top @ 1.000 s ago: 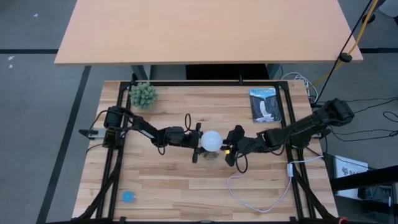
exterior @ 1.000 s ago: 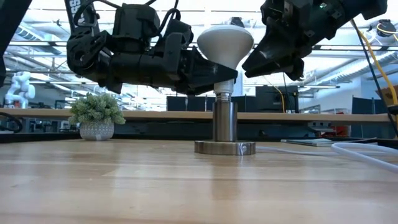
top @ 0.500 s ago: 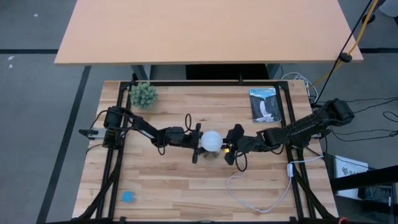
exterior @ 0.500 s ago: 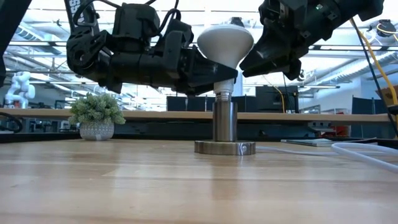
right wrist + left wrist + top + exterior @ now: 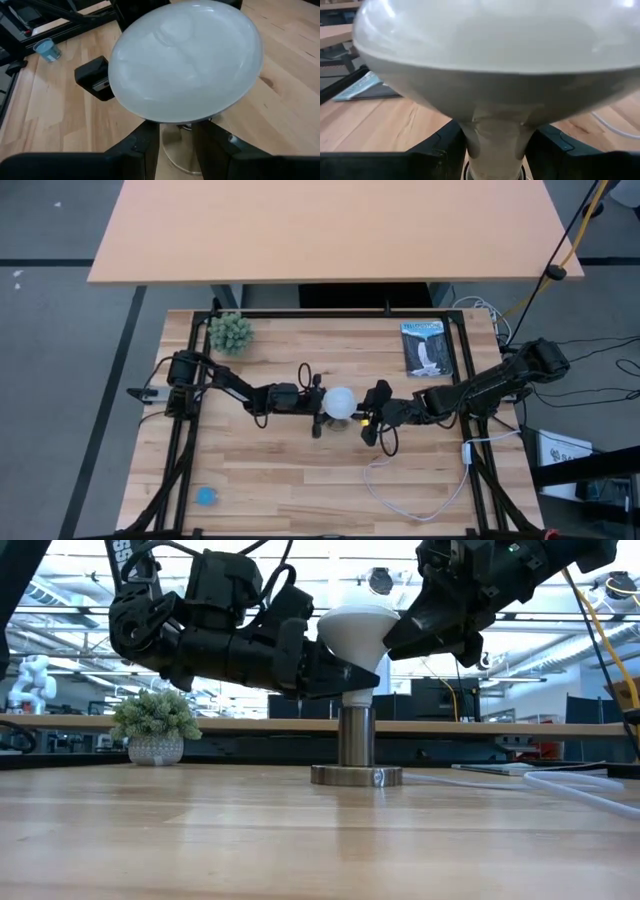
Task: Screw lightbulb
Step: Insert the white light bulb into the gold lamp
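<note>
Standing upright in its silvery socket [image 5: 356, 745], your white frosted lightbulb [image 5: 357, 628] has the left end effector [image 5: 335, 680] clamped on its neck; right end effector [image 5: 420, 630] beside the globe, grip unclear.

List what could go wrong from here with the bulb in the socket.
1. The left gripper clamps the lightbulb at its narrow neck just above the socket; turning it slightly tilted could cross-thread it.
2. The socket only stands loose on the table, so twisting may spin or tip it.
3. The right gripper sits close beside the globe, and its white cord trails nearby; either could snag.
</note>
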You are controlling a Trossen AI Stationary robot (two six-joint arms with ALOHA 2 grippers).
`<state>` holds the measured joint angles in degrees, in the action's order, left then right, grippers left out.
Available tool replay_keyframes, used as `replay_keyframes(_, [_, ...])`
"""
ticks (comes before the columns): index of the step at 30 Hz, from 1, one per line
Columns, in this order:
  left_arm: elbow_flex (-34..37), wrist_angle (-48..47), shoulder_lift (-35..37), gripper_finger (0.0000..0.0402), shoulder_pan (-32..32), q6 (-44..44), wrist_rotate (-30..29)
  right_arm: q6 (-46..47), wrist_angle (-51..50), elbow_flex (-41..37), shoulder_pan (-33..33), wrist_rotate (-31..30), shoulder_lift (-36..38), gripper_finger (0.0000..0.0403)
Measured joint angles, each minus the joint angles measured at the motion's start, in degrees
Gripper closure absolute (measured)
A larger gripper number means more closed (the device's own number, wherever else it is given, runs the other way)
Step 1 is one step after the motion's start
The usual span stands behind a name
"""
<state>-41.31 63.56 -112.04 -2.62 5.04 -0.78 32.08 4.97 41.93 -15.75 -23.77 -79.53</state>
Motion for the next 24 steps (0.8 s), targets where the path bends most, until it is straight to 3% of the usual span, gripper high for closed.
replay_keyframes(24, [0.1, 2.7, -0.8, 0.023, -0.5, -0.5, 0.1, 0.2, 0.0, 0.0, -0.1, -0.1, 0.0, 0.0296])
